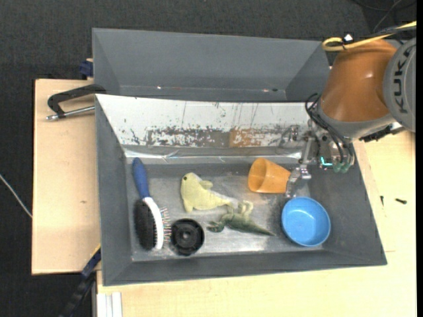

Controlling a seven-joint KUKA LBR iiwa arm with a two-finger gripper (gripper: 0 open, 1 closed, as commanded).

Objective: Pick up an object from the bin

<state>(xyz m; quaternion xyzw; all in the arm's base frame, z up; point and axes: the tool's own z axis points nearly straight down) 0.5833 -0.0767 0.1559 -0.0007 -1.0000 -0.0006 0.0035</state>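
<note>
While light wooden table supports grey bin (111,197) | gripper (297,180) beside orange cup (267,176) | grip state unclear

The cup (268,176) is orange, the bowl (305,221) blue, the brush (147,210) blue-handled.

Small orange plastic cup (268,176), tipped over on its side, wide end to the left, near the back of the grey metal bin (111,197), right of the middle, round blue plastic bowl (305,221) just in front, upright
</note>
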